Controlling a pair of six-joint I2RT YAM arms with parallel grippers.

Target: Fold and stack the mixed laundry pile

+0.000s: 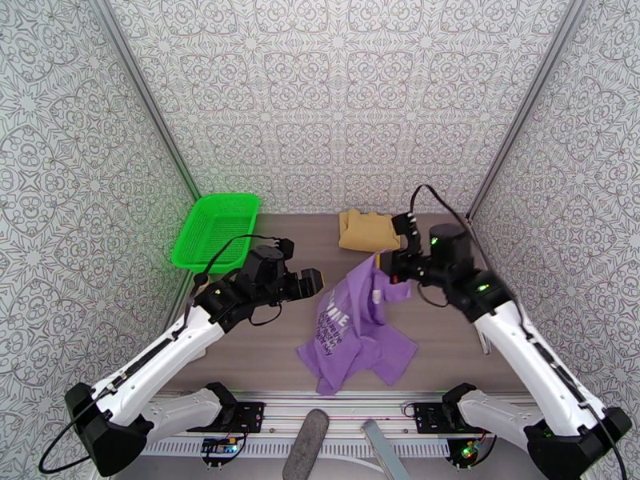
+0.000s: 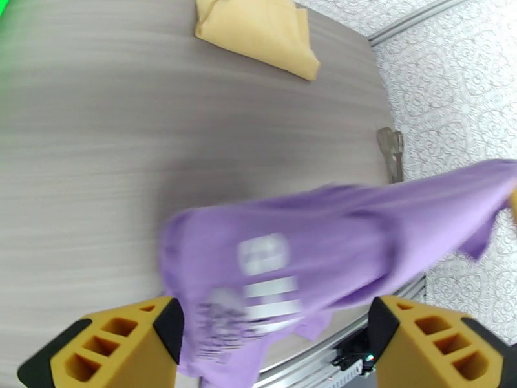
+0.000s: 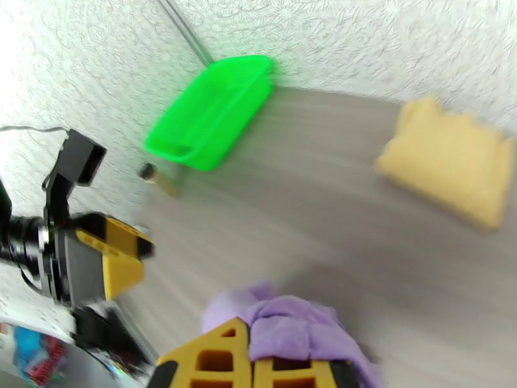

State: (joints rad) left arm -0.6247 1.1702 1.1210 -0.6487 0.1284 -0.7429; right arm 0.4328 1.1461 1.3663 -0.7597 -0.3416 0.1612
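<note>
The purple T-shirt (image 1: pixel 356 330) with white print lies partly on the table, and one corner is drawn up to the right. My right gripper (image 1: pixel 390 270) is shut on that raised corner; in the right wrist view purple cloth (image 3: pixel 291 328) bunches at the closed fingers (image 3: pixel 226 360). Just left of the shirt, my left gripper (image 1: pixel 316 280) hangs open. Its yellow fingers (image 2: pixel 116 347) stand wide apart, and the shirt (image 2: pixel 310 247) stretches in front of them. The mustard-tan garment (image 1: pixel 366 230) lies folded at the back of the table (image 2: pixel 258 30) (image 3: pixel 452 160).
A green mesh basket (image 1: pixel 216 230) (image 3: pixel 213 111) sits at the back left corner. Patterned walls close in the table on three sides. A small metal bracket (image 1: pixel 484 342) (image 2: pixel 390 147) stands at the right edge. Bare tabletop (image 1: pixel 264 354) lies front left.
</note>
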